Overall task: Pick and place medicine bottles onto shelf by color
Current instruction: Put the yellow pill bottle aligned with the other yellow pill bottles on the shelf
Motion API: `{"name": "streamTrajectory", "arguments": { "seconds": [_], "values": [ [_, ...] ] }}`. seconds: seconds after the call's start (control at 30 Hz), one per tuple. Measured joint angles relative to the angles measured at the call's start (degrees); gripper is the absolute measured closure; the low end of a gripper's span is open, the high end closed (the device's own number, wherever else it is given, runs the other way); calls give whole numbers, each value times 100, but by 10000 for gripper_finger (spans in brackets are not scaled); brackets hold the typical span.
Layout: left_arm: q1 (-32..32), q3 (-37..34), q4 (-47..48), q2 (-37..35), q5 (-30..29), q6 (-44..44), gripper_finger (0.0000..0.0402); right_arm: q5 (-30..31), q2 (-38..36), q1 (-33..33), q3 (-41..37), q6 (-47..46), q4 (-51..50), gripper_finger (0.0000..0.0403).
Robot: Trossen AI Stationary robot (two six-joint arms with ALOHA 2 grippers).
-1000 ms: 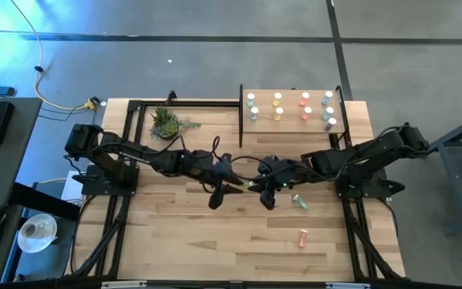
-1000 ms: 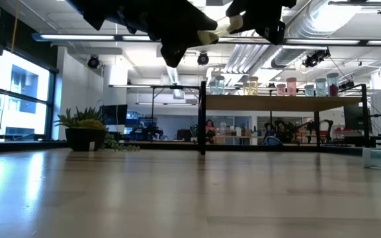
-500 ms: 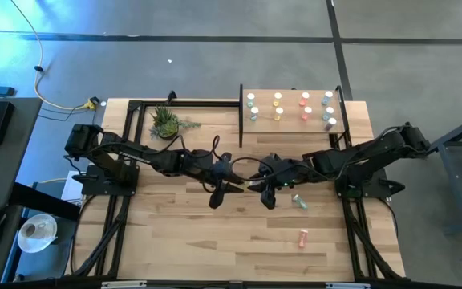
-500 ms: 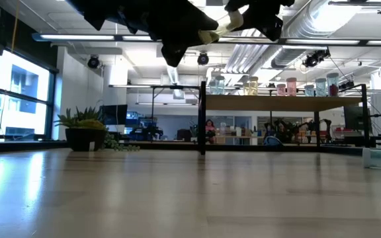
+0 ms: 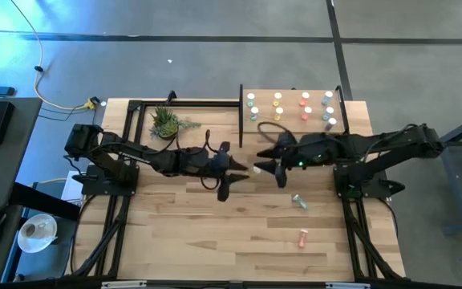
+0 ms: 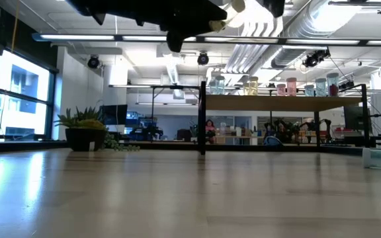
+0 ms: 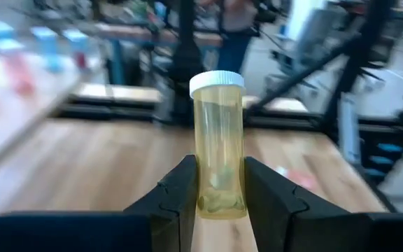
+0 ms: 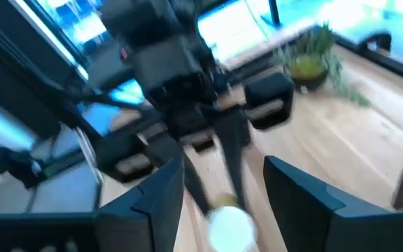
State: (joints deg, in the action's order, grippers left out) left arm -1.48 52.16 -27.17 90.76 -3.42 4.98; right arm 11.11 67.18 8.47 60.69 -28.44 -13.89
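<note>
1. The shelf [image 5: 291, 120] is taken as the landmark; it stands at the far right part of the bench [image 5: 175, 233].
2. A yellow bottle [image 7: 219, 143] with a white cap is clamped between the fingers [image 7: 177, 199] of the left gripper [image 5: 245, 170], which is closed tight on it.
3. That bottle is held in the air over the bench, just in front of the shelf's left end.
4. The right gripper [image 5: 263, 167] is seen with its fingers [image 8: 296, 192] spread apart and nothing between them; it hangs just in front of the shelf, facing the left gripper.
5. On the shelf, bottles are stood in columns: teal [image 5: 251, 103], yellow [image 5: 278, 103], red [image 5: 304, 103] and blue [image 5: 327, 104].
6. A teal bottle [image 5: 298, 201] and a red bottle [image 5: 302, 238] are seen lying on the bench well in front of the shelf.
7. A potted plant [image 5: 165, 122] is set to the left of the shelf.
</note>
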Motion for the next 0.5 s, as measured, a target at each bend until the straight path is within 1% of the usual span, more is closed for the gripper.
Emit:
{"name": "streamTrajectory", "arguments": {
  "seconds": [0.07,0.17,0.27,0.4,0.5],
  "values": [
    [0,0,-161,0,-319,-115,309,18,-105,-29,0,26,87,215],
    [3,0,-488,0,-813,-239,309,240,-142,-36,0,43,209,215],
    [4,0,-733,0,-1137,-389,309,423,-133,-56,0,68,218,215],
    [3,0,-918,0,-1392,-584,309,699,-117,-83,0,187,217,215],
    [0,0,-947,0,-1396,-607,309,1050,-116,-85,0,334,219,215]
  ]
}}
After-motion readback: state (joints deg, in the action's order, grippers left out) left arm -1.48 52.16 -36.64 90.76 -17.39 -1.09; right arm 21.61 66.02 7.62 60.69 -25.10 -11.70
